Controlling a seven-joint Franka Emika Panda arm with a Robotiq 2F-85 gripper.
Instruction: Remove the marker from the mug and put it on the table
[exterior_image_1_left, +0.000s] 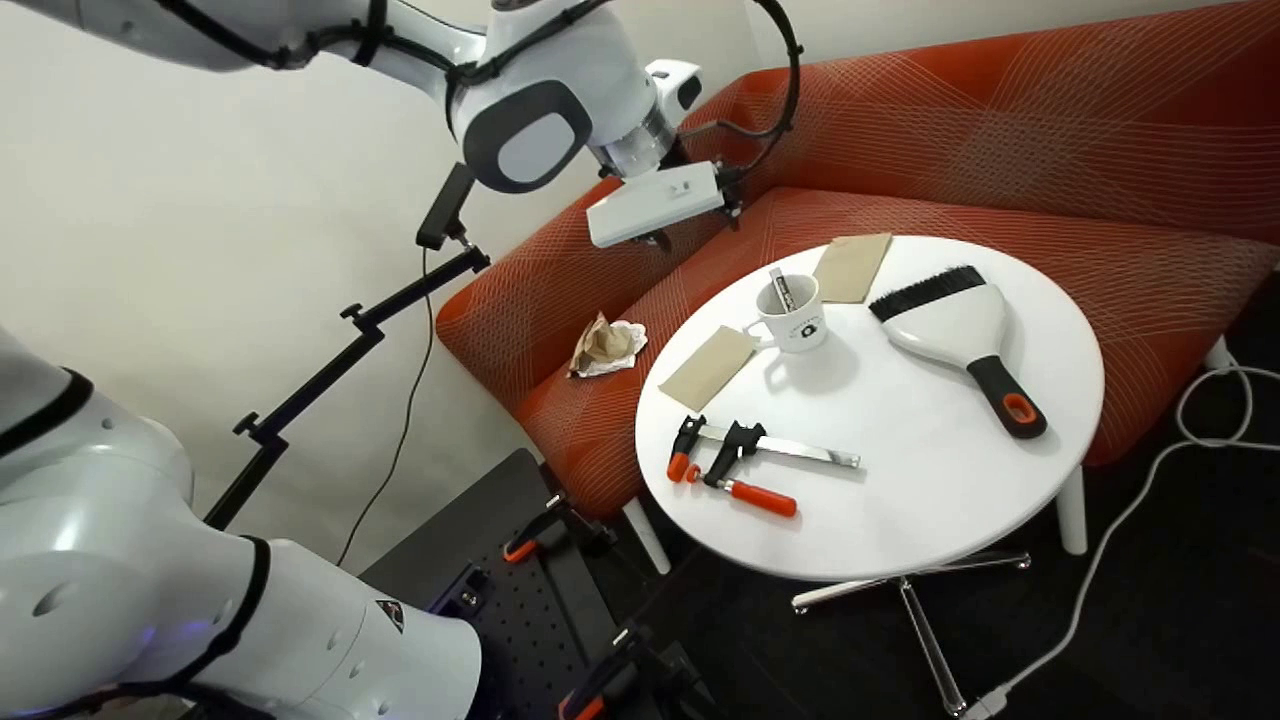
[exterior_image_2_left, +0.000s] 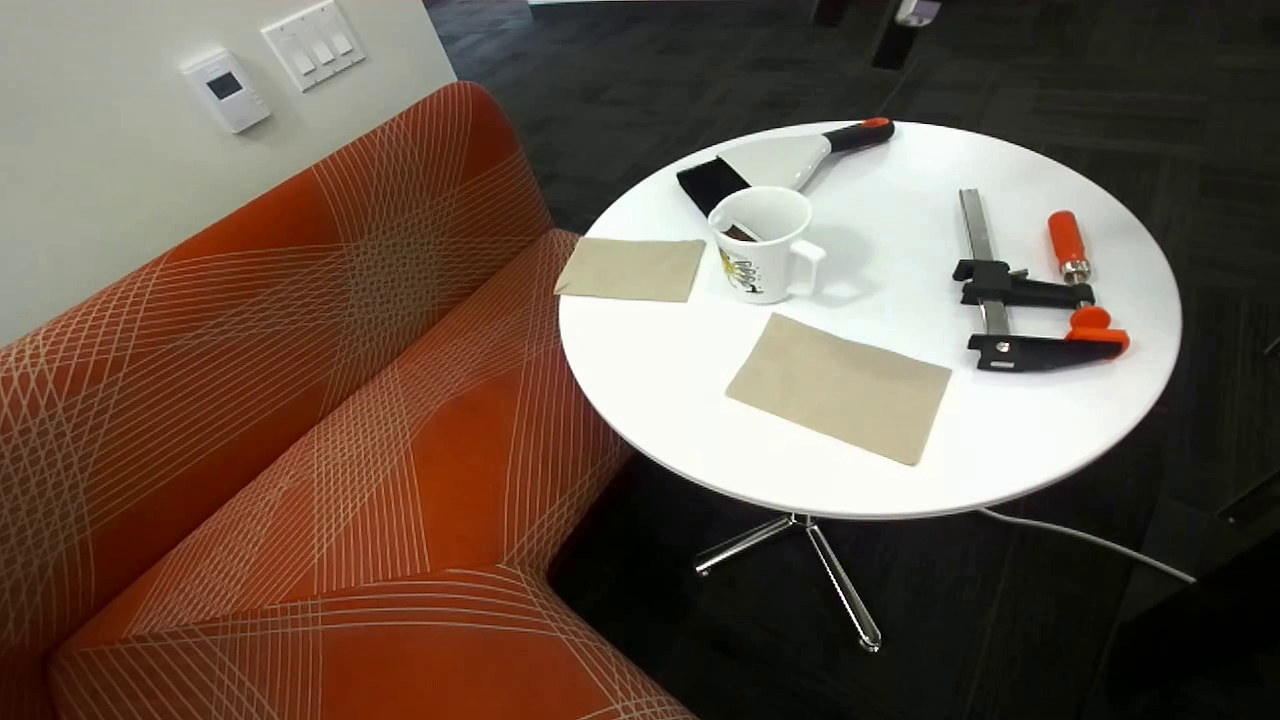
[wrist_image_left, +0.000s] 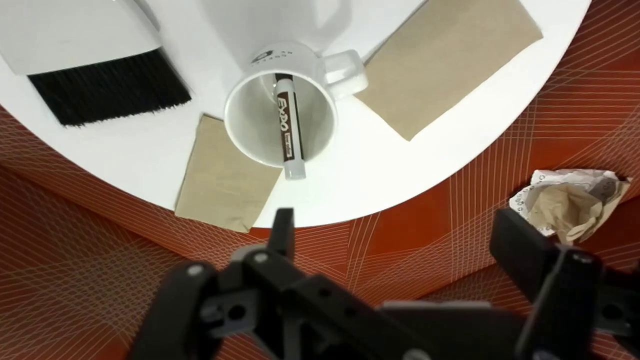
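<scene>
Gripper (wrist_image_left: 397, 240): hanging with jaws wide apart, holding nothing at all!
Marker (wrist_image_left: 290, 120): leaning in the mug (exterior_image_1_left: 798, 331), poking out on top.
Table (exterior_image_1_left: 945, 490): carrying clamp (exterior_image_1_left: 741, 441), brush (exterior_image_1_left: 962, 330) and upright mug.

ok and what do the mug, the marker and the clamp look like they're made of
Mug: probably glazed ceramic; its white surface looks smooth and carries print.
Marker: likely plastic, going by its smooth white body and printed lettering.
Clamp: bar apparently bare metal, silvery and reflective; smooth orange handle, plastic or lacquered wood, I can't tell which.
</scene>
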